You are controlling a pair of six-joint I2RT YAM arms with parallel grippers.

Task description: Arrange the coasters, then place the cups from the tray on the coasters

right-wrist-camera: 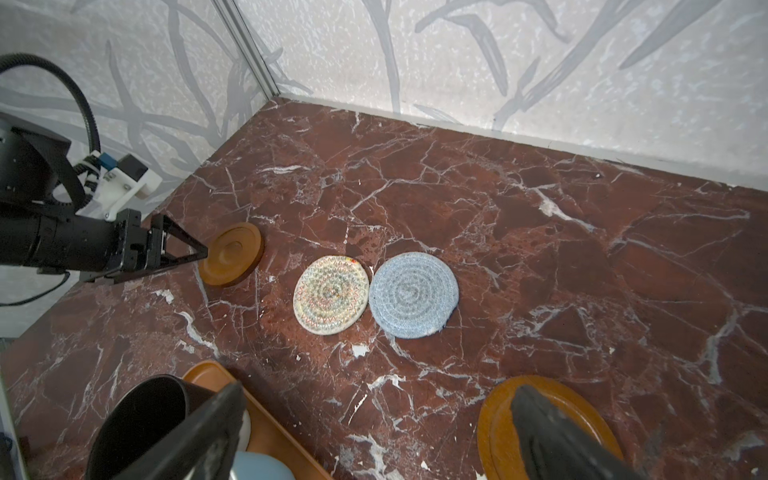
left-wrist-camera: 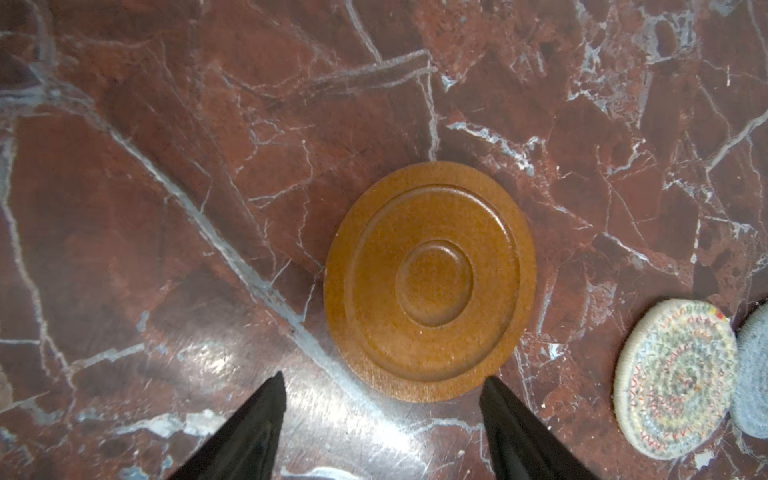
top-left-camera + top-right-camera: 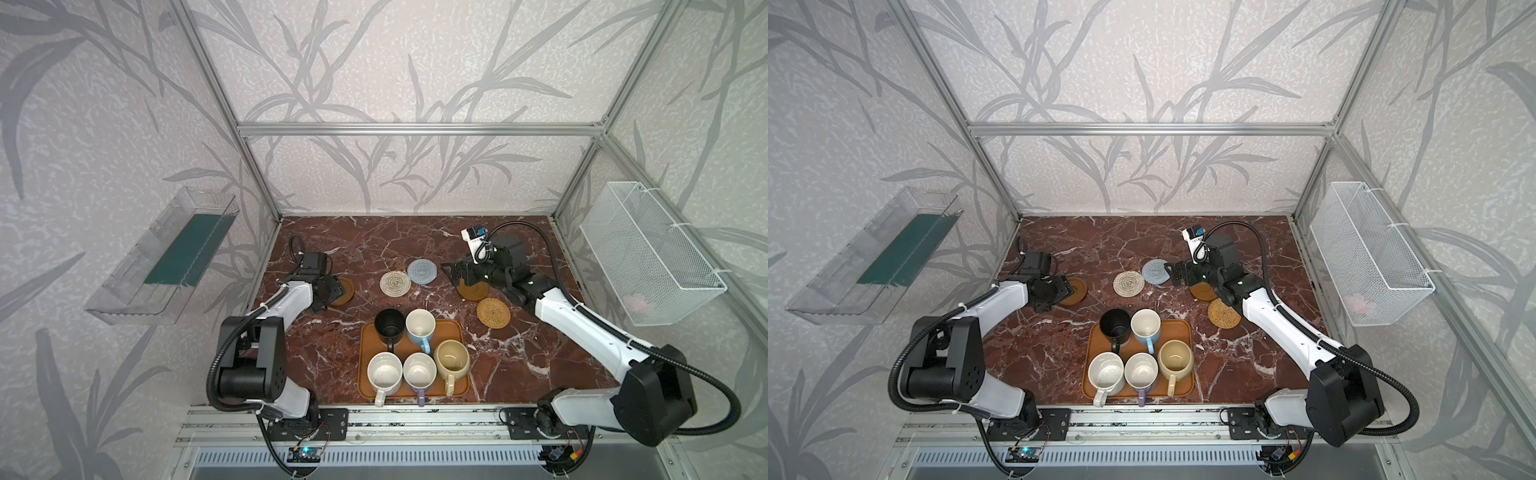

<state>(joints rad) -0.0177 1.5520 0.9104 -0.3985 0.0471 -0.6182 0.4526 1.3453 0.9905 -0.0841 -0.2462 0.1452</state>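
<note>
we list: brown wooden coaster (image 2: 430, 282), flat on counter (image 2: 166, 208) just ahead of left tool (image 2: 384, 386), released, empty; second wooden coaster (image 1: 496, 424) under a finger (image 1: 552, 436) of right tool (image 1: 374, 432), spread wide.

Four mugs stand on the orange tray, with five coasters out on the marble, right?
No, five: the black mug, blue mug, speckled mug, lavender mug and beige mug stand on the tray, as both top views show. The rest holds.

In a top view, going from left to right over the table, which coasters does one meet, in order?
Brown wooden coaster → cream woven coaster → blue-grey woven coaster → second brown wooden coaster → tan rattan coaster.
</note>
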